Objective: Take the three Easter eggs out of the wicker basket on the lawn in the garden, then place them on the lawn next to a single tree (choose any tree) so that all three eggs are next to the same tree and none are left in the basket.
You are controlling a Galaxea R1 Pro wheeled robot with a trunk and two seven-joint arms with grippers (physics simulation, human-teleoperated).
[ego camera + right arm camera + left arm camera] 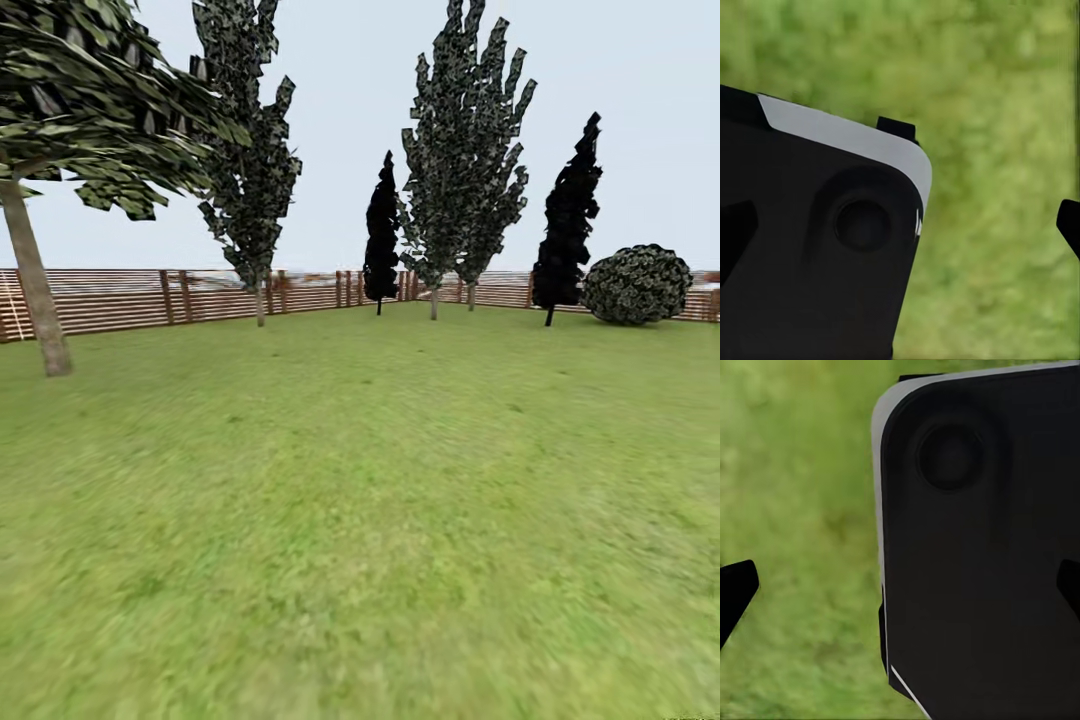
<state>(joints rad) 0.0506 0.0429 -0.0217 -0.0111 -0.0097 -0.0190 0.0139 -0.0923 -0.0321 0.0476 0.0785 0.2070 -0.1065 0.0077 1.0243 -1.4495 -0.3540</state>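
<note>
Lawn (380, 520) filled head view | tree (35, 290) stood far left near fence (120, 298) | left gripper (900, 589) fingers spread apart | right gripper (900, 225) fingers spread apart, over base panel (802, 262)

Behind the mottled, matt lawn (380, 520) runs a brown wooden slat fence (130, 298). Beside it, the tree (35, 290) has rough grey-brown bark.

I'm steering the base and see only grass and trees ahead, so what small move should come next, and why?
Probably turn the base to look around for the basket: the lawn ahead holds no basket or eggs, only several trees, a round bush and a fence beyond.
</note>
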